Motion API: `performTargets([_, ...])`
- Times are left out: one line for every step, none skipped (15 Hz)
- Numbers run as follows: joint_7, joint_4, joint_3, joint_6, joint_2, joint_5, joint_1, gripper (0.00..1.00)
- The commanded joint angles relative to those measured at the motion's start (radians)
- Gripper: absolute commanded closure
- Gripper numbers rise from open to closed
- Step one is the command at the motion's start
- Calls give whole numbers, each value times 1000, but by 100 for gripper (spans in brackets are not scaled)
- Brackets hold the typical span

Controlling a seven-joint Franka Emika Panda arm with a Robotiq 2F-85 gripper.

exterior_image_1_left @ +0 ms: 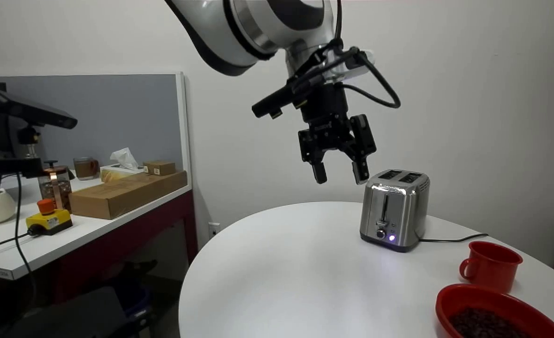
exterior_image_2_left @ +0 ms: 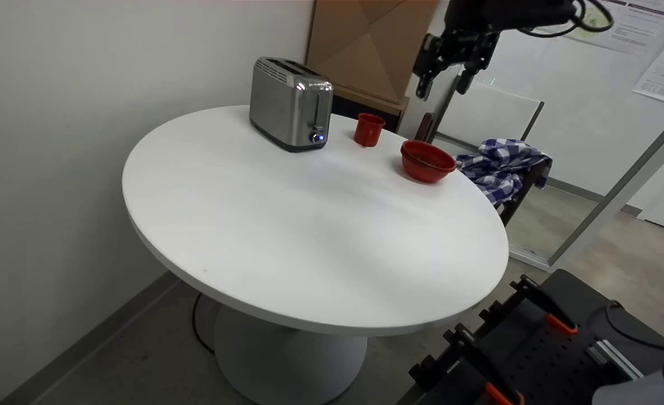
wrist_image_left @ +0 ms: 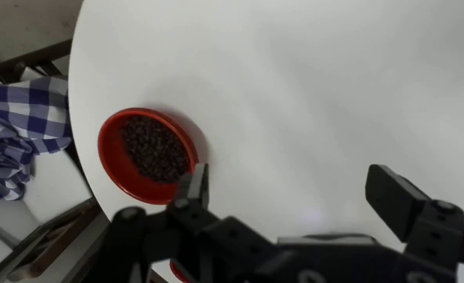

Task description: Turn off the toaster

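The silver toaster (exterior_image_1_left: 396, 211) stands on the round white table (exterior_image_1_left: 281, 277), at the far side, close to the wall (exterior_image_1_left: 492, 117). A little bluish light (exterior_image_1_left: 391, 238) shines low on its front, just beside a round knob (exterior_image_1_left: 381, 233), and the lever (exterior_image_1_left: 382, 223) is down low too. In an exterior view, a black cord (exterior_image_1_left: 450, 241) goes off to the right from the toaster. In both exterior views, the gripper (exterior_image_1_left: 341, 174) hangs up in the air, apart from the toaster, and its two fingers (exterior_image_1_left: 360, 170) are spread wide. There, too, a red mug (exterior_image_1_left: 495, 266) is to the right of the toaster, and a red bowl (exterior_image_2_left: 426, 174) is near the mug. The wrist view shows lots of small dark bits (wrist_image_left: 155, 151) in the bowl, and a blue and white checked cloth (wrist_image_left: 23, 112) past the table's edge. In an exterior view, a white desk (exterior_image_1_left: 87, 230) at the left holds two brown boxes (exterior_image_1_left: 129, 193).
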Motion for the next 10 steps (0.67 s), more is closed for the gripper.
performTargets([160, 172, -10, 59, 242, -193, 14, 0])
performTargets([175, 216, -32, 67, 299, -235, 31, 0])
performTargets([186, 257, -54, 71, 347, -264, 49, 0])
performTargets([199, 305, -79, 83, 404, -293, 65, 0])
performTargets([182, 346, -99, 97, 453, -288, 79, 0])
performTargets([164, 388, -118, 119, 505, -280, 90, 0])
performTargets([148, 425, -136, 148, 554, -270, 100, 0])
performTargets([135, 462, -152, 180, 603, -258, 109, 0])
performTargets([118, 494, -164, 206, 643, -239, 116, 0])
performTargets([96, 527, -173, 239, 688, -217, 118, 0])
